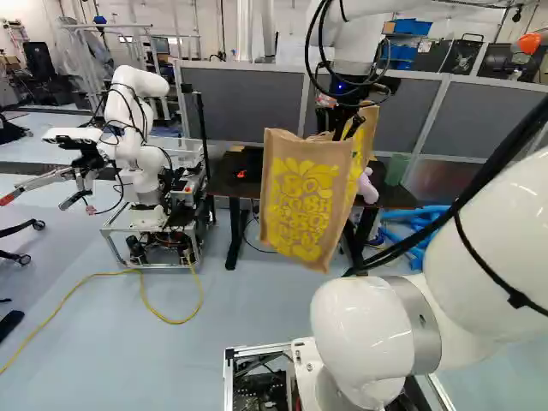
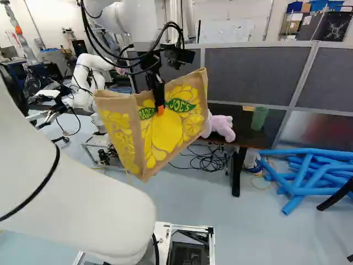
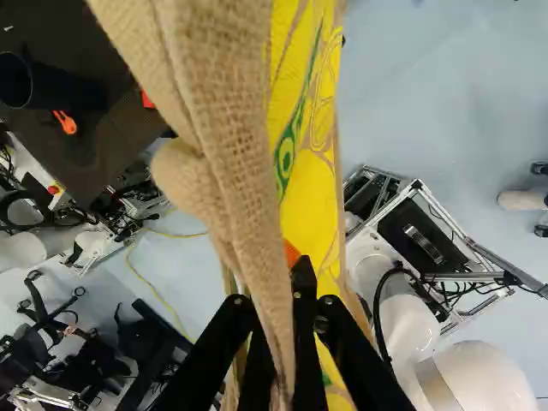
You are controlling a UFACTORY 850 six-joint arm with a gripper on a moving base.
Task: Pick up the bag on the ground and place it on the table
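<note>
Hanging by its upper rim, the bag (image 1: 304,201) is dangling tilted in the air from the gripper (image 2: 160,109), whose jaws are standing narrow, pinching the bag's wall between them. Its lower corners are reaching below the level of the table (image 2: 242,126), and in both base views it is covering part of the front edge; whether it is touching that edge, I cannot tell. Floor (image 1: 265,300) is stretching between the base and the table legs.

On the table, the pink plush toy (image 2: 222,126) is lying by the front edge, near the right corner, while a small orange thing (image 3: 65,122) is lying toward the left end. The grey partition (image 2: 253,72) is running behind the back edge. Blue foam tubes (image 2: 309,176) are lying heaped on the floor beyond the right end; another robot (image 1: 137,154) is standing off the left end, a yellow cable (image 1: 145,295) trailing in front of it.

The green cup (image 2: 259,118) is standing toward the right end. What the bag is holding, I cannot see.
</note>
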